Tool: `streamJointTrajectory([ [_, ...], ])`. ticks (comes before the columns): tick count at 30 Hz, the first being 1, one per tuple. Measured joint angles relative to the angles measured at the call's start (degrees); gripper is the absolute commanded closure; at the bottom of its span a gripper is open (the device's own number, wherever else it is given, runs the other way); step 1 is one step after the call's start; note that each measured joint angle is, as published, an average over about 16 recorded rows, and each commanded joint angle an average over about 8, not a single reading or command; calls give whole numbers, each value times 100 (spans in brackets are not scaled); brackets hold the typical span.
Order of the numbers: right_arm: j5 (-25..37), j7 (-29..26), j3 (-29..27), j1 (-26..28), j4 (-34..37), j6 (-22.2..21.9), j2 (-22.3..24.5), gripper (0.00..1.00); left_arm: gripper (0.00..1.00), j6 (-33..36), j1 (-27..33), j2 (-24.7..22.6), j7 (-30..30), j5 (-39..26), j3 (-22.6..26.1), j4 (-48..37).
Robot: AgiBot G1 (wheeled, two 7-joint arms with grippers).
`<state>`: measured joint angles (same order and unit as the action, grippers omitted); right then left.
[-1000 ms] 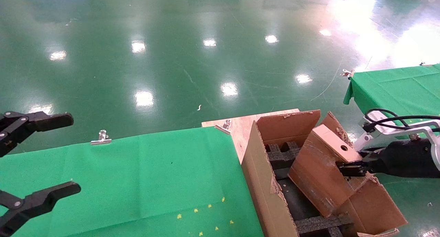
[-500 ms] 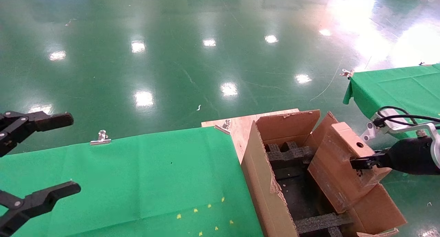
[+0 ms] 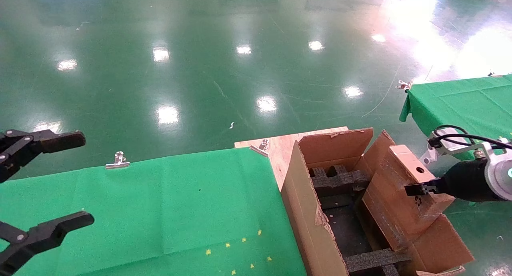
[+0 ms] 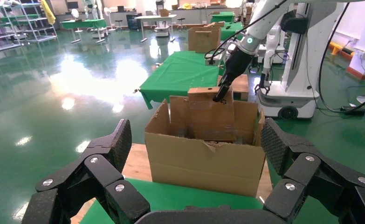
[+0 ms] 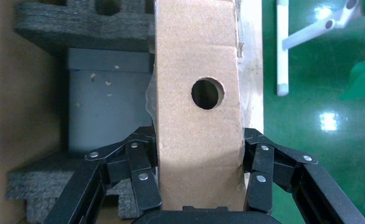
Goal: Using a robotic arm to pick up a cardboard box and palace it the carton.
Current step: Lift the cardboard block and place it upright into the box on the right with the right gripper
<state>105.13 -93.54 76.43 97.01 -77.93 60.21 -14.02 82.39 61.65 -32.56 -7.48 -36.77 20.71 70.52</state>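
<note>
The small brown cardboard box [image 3: 394,196] with a round hole in its top face stands tilted, its lower end inside the large carton [image 3: 308,216] near the right wall. My right gripper [image 3: 416,188] is shut on the box's upper end. In the right wrist view the fingers [image 5: 143,172] press both sides of the box [image 5: 196,56] below the hole, with black foam inserts [image 5: 54,28] beneath. The left wrist view shows the carton [image 4: 203,161], the box [image 4: 210,116] and the right gripper [image 4: 220,95]. My left gripper [image 3: 82,179] hangs open and empty at the far left.
A green-clothed table [image 3: 160,204] lies left of the carton, with a metal clip [image 3: 118,160] on its far edge and a wooden board [image 3: 276,146] under the carton. A second green table [image 3: 460,104] stands at the right. The carton's right wall stands upright.
My right gripper has carried the box to the right, from over the carton's middle to its right wall, and the box stands more upright. The left arm has not moved.
</note>
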Motion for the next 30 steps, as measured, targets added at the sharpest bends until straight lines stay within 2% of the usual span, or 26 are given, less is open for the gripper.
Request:
streamJointTrajectory([
  [13, 643, -894, 203, -305, 0, -215, -388, 100, 0, 0, 0, 0, 0, 0, 0, 0],
  [30, 1565, -2082, 476, -924, 14, -729, -799, 100, 0, 0, 0, 0, 0, 0, 0, 0],
])
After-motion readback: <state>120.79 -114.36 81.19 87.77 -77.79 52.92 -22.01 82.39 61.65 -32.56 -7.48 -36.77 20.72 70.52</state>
